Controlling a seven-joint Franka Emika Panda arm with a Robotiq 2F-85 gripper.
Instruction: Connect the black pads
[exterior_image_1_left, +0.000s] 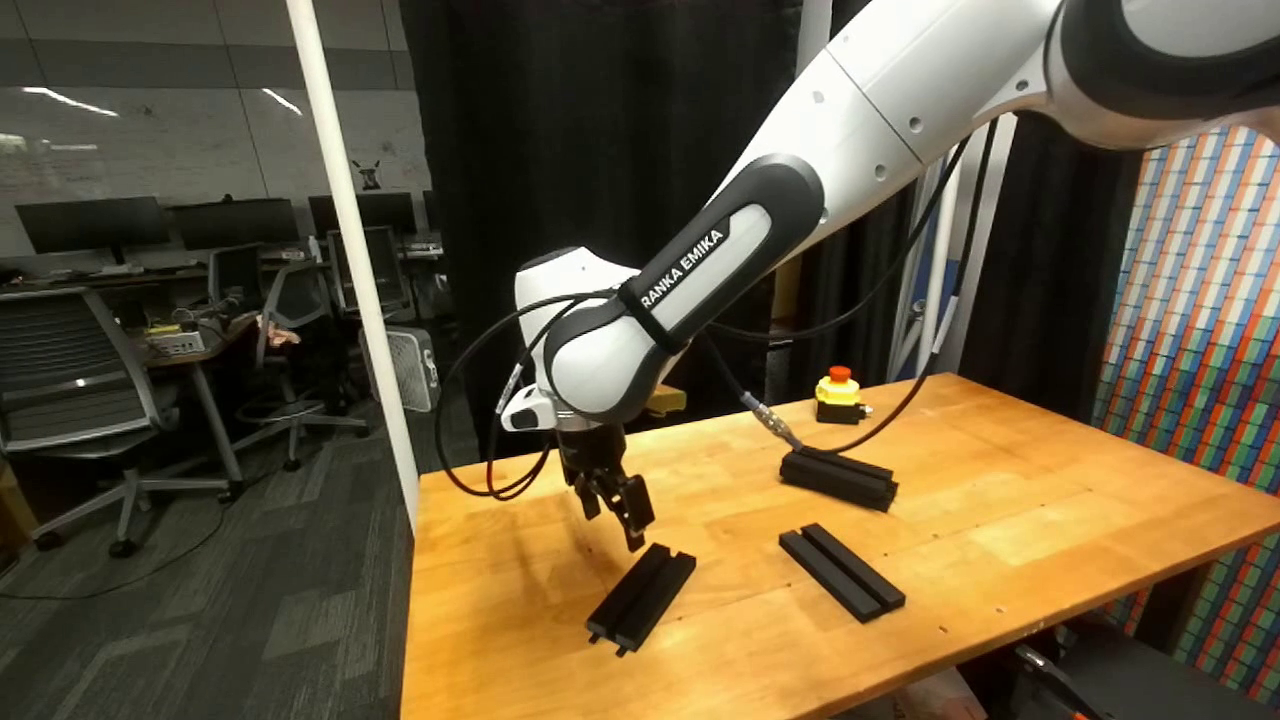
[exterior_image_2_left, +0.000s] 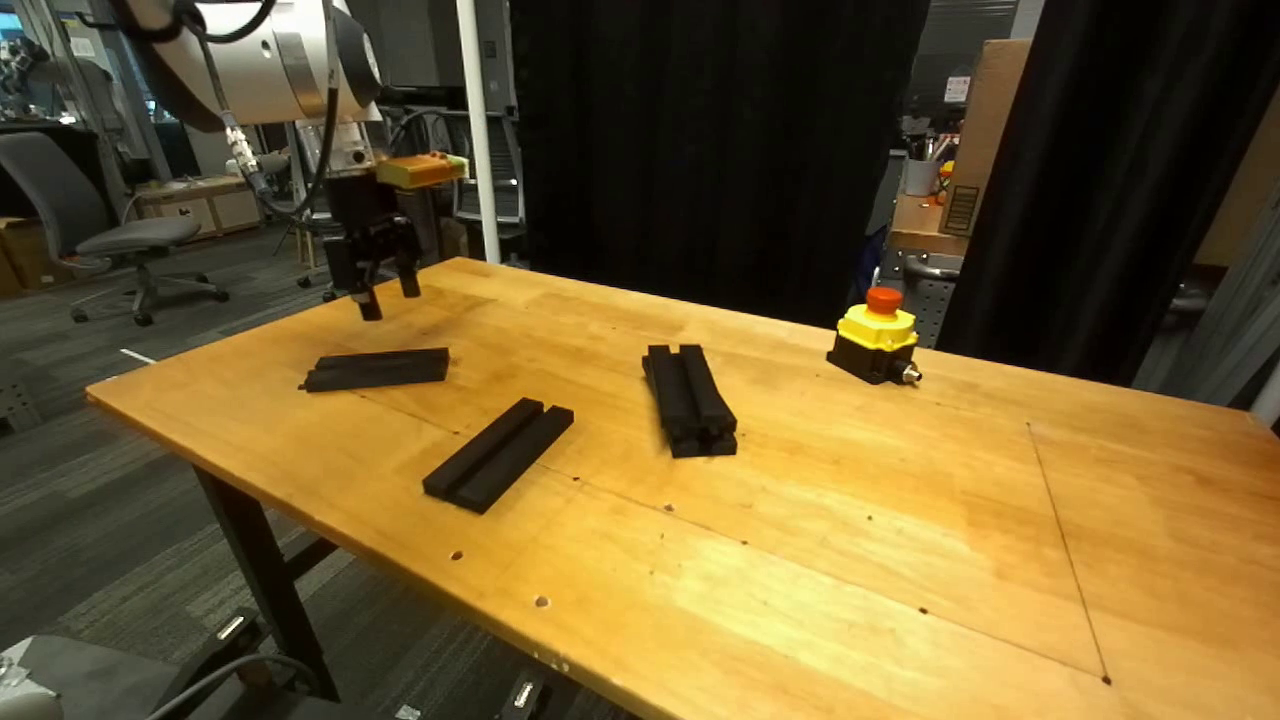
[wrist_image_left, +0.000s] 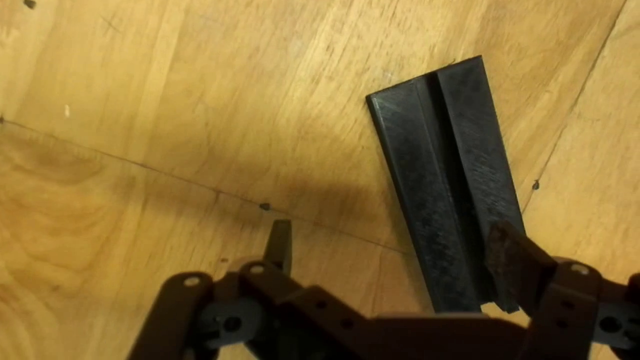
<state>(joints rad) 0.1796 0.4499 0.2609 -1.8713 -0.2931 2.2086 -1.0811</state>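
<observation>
A grooved black pad (exterior_image_1_left: 660, 602) lies flat on the table below my gripper (exterior_image_1_left: 613, 528). This pad also shows in an exterior view (exterior_image_2_left: 378, 372) and large in the wrist view (wrist_image_left: 420, 185). A second grooved black pad (exterior_image_1_left: 836, 572) lies flat apart from it, also in an exterior view (exterior_image_2_left: 510, 462). A stack of black pads (exterior_image_1_left: 838, 480) lies farther along the table, also in an exterior view (exterior_image_2_left: 675, 395). My gripper (exterior_image_2_left: 390, 302) is open and empty above the table. In the wrist view its fingers (wrist_image_left: 392, 225) stand wide apart, the right one overlapping the near pad.
The wooden table (exterior_image_1_left: 1000, 480) carries the pads. A red-and-yellow emergency stop button (exterior_image_1_left: 838, 396) with a black base stands near the back edge, also in an exterior view (exterior_image_2_left: 877, 332). A cable (exterior_image_1_left: 905, 400) hangs from the arm near the stack. Black curtains (exterior_image_2_left: 720, 150) hang behind.
</observation>
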